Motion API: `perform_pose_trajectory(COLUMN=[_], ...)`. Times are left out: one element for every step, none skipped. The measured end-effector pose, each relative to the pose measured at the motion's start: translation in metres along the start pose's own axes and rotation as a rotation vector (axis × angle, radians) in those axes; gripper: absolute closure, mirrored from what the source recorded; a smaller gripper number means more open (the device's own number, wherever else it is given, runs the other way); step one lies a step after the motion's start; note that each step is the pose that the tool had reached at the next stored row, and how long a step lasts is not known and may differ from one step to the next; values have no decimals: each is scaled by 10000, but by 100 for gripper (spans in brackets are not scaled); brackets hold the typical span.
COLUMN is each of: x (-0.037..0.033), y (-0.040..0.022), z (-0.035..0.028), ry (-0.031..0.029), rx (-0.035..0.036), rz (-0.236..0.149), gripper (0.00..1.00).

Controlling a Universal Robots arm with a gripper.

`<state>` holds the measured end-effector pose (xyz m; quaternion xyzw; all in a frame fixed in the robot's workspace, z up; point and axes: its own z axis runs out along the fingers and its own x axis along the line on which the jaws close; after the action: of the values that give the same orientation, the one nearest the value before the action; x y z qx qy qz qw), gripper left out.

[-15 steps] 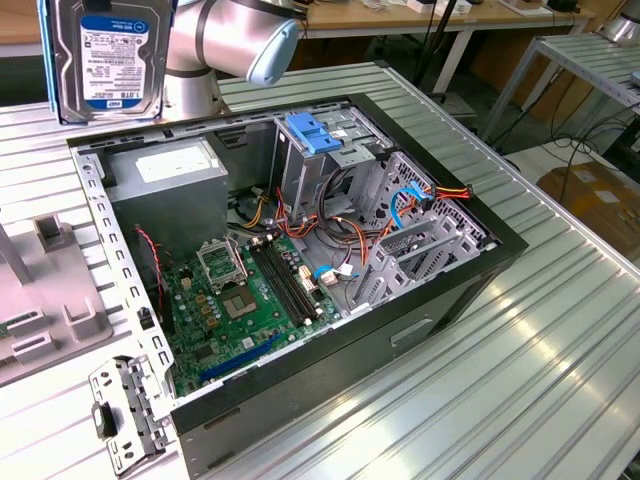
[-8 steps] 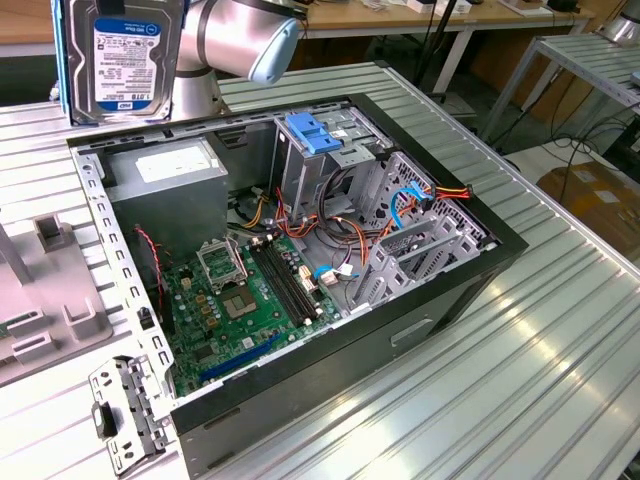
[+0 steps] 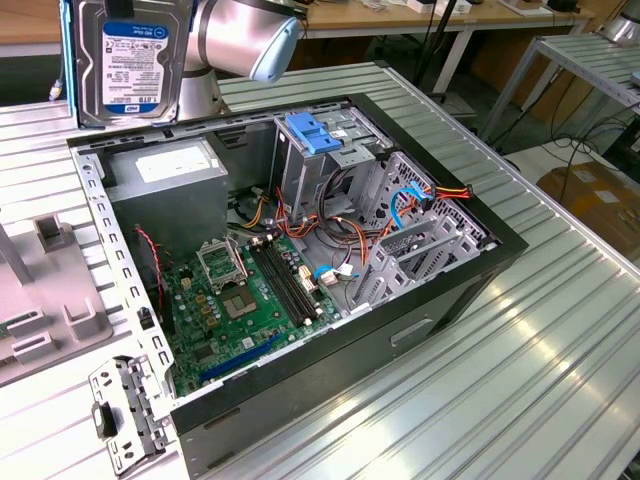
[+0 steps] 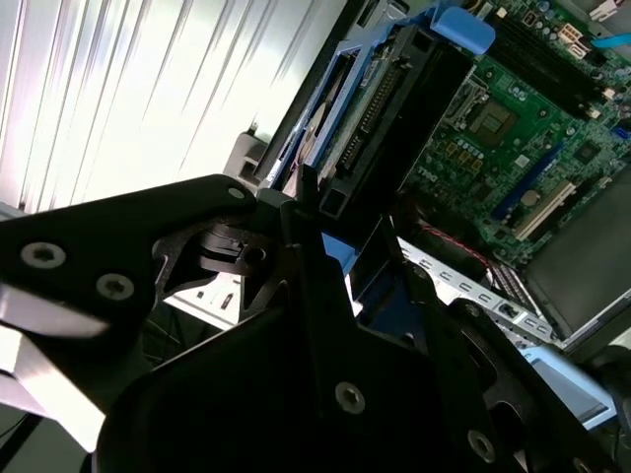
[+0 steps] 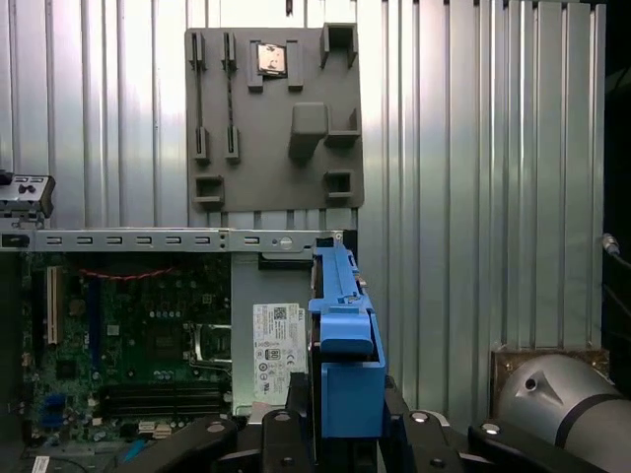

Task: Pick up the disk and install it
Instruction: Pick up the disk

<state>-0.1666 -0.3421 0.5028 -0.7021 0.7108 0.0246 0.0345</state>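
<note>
Closest to the wrist cameras, the tool [image 5: 345, 432] is clenched on the disk [image 5: 343, 325], its black jaws pressing on the drive's two sides. In the first wrist view the disk stands edge-on, with a light-blue side rail toward the lens. In the exterior view it hangs upright at the exterior view's left, white label with blue top band facing out, clear of everything below. The silver and pale-blue robot arm [image 3: 240, 35] curves just beside it.

Beneath the disk, the open computer case [image 3: 400, 330] lies on its side on the ribbed metal counter [image 3: 500, 400]. Inside the case, the grey power supply [image 3: 165, 165] with its white sticker sits nearest under the disk, and the green motherboard [image 3: 250, 290] lies beside it. A metal cage [image 3: 300, 175] topped by a blue plastic bracket [image 3: 313, 132] stands toward the exterior view's right. Coloured cables [image 3: 340, 222] run between the cage and the board.

Farther out on the counter, a grey holder plate [image 5: 274, 118] lies just past the case's edge. A small metal bracket [image 3: 125, 415] attached to the case's edge sticks out by one corner.
</note>
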Motion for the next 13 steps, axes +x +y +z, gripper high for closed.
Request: perform_pose_trajectory(x=[13, 24, 32, 39, 51, 58, 66, 74, 82, 96, 102, 109, 119], y=[-9, -18, -23, -28, -36, -41, -47, -53, -58, -69, -75, -80, -90], z=[-1, -1, -2, -2, -3, -4, -4, -4, -5, -6, -6, -7, -7], ry=[0, 0, 0, 0, 0, 0, 0, 0, 0, 0, 0, 0, 0], rx=[0, 0, 1, 0, 0, 0, 0, 0, 0, 0, 0, 0, 0], rz=[0, 0, 0, -1, -1, -1, 0, 0, 0, 0, 0, 0, 0], gripper=[63, 63, 63, 63, 63, 63, 63, 63, 63, 63, 63, 63, 63])
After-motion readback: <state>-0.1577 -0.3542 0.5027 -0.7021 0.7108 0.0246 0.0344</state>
